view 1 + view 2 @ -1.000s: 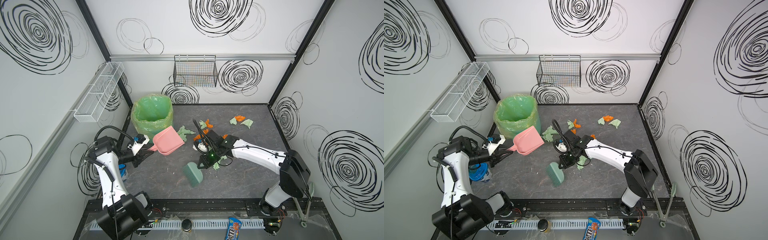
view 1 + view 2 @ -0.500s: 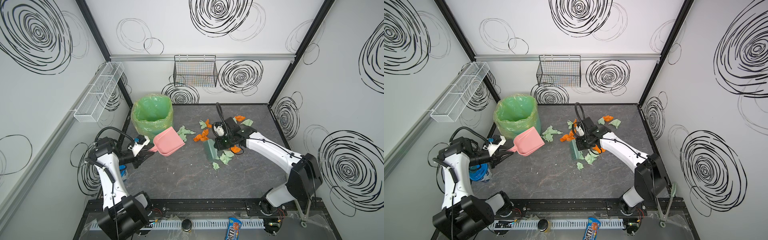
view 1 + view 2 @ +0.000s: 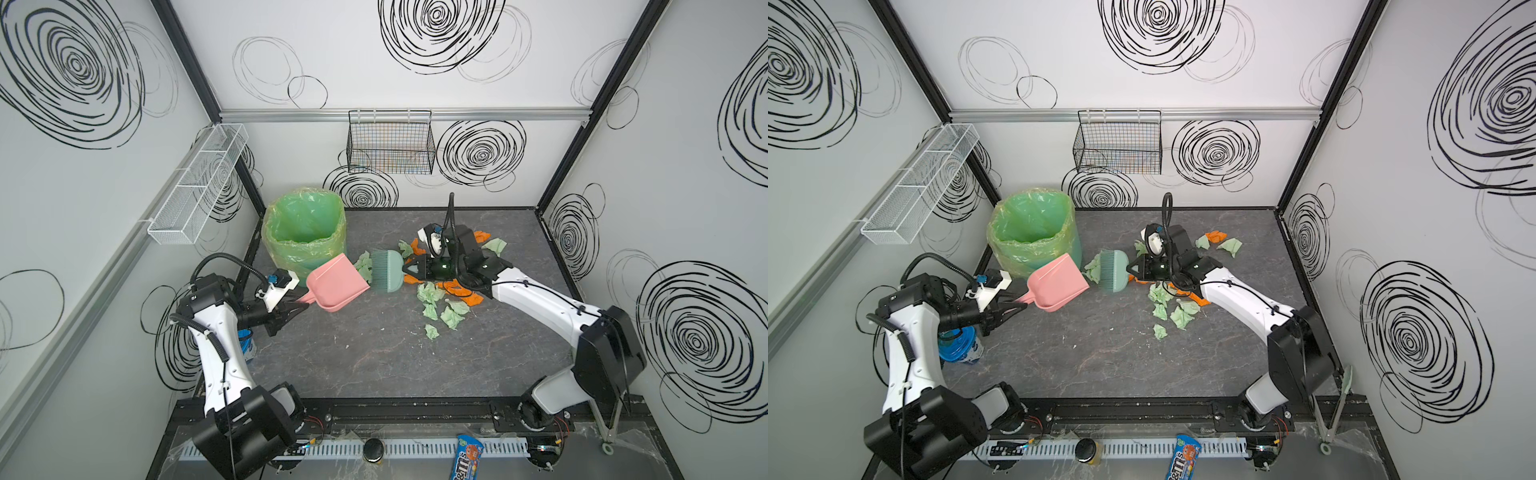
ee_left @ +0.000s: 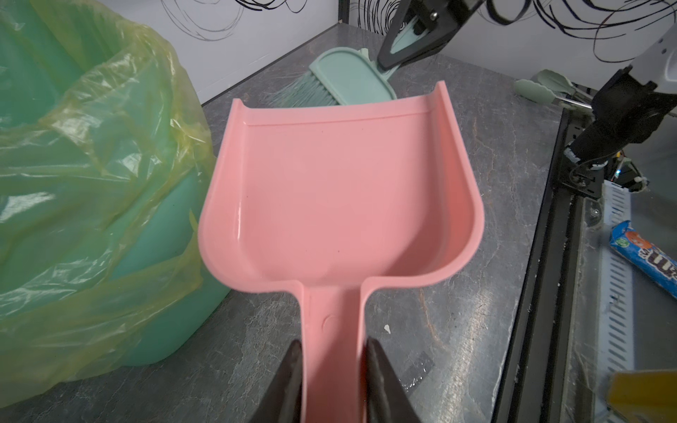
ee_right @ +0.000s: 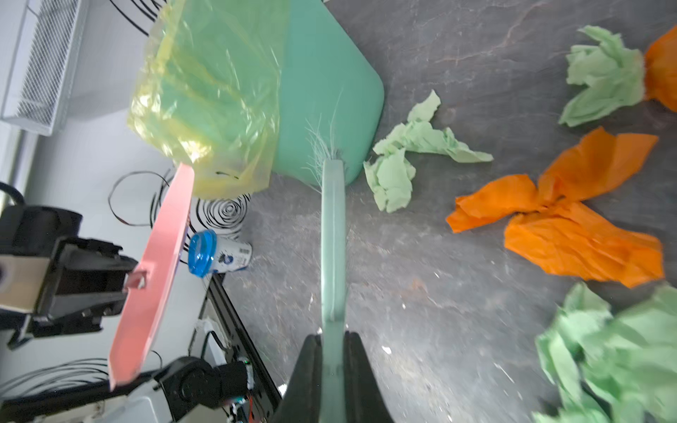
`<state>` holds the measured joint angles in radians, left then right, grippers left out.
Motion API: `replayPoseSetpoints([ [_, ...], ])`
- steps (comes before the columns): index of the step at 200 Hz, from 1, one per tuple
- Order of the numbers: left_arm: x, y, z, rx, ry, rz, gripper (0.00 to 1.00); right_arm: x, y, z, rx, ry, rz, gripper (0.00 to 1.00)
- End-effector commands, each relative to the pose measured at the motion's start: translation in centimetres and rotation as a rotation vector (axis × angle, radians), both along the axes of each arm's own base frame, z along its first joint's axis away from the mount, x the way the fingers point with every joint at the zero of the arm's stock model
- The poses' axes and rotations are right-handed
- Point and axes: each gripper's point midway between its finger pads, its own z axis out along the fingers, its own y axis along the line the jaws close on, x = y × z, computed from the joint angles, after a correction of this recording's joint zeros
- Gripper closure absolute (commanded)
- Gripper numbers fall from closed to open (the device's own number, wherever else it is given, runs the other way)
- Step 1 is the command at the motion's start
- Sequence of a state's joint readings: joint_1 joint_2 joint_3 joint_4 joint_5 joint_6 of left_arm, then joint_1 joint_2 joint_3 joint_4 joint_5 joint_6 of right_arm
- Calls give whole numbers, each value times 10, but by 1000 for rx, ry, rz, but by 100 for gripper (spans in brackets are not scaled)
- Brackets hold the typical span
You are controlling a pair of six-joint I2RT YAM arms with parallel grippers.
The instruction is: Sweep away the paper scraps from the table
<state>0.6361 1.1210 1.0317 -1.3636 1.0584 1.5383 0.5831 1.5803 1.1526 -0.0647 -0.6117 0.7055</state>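
My left gripper (image 3: 302, 306) (image 4: 333, 348) is shut on the handle of the pink dustpan (image 3: 336, 282) (image 4: 340, 190), which is empty and lies beside the bin. The right gripper (image 3: 409, 270) (image 5: 332, 337) is shut on the handle of a mint-green brush (image 3: 386, 272) (image 5: 332, 238). The brush's bristles stand at the dustpan's mouth, raised above the table. More paper scraps, pale green (image 3: 430, 295) and orange (image 3: 467, 297) (image 5: 571, 234), lie under and around the right arm on the dark grey table (image 3: 374, 357).
A green bin with a plastic liner (image 3: 305, 232) stands at the back left. A blue-lidded cup (image 3: 957, 349) sits by the left arm. A black wire basket (image 3: 390, 147) and a white mesh shelf (image 3: 195, 187) hang on the walls. A candy packet (image 3: 467, 457) lies on the front ledge.
The right arm has carried the brush from the front middle of the table toward the back and then left, up to the dustpan's mouth. The left arm and dustpan have stayed still.
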Motion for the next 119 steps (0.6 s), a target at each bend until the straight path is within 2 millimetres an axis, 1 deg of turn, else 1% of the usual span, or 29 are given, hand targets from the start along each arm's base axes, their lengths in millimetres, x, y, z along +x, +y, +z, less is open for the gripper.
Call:
replayPoseSetpoints([
  [1, -9, -8, 4, -31, -6, 4, 100, 40, 27, 19, 180, 12, -65, 100],
  [16, -12, -9, 2, -19, -10, 5, 100, 60, 37, 6, 197, 75, -86, 100],
  [35, -15, -11, 0, -14, -10, 3, 100, 80, 49, -11, 219, 129, -101, 100],
  [61, -16, -11, -3, -16, -4, 0, 100, 96, 61, -32, 253, 182, -110, 100],
  [74, -16, -11, -4, -17, 1, 0, 100, 102, 61, -45, 249, 206, -123, 100],
  [91, -17, -11, -5, -9, 1, -3, 100, 108, 54, -68, 237, 250, -150, 100],
  [104, -17, -12, -6, -6, -1, -5, 100, 106, 46, -85, 230, 286, -161, 100],
  [119, -18, -12, -7, -2, 0, -6, 100, 102, 34, -98, 220, 312, -182, 100],
])
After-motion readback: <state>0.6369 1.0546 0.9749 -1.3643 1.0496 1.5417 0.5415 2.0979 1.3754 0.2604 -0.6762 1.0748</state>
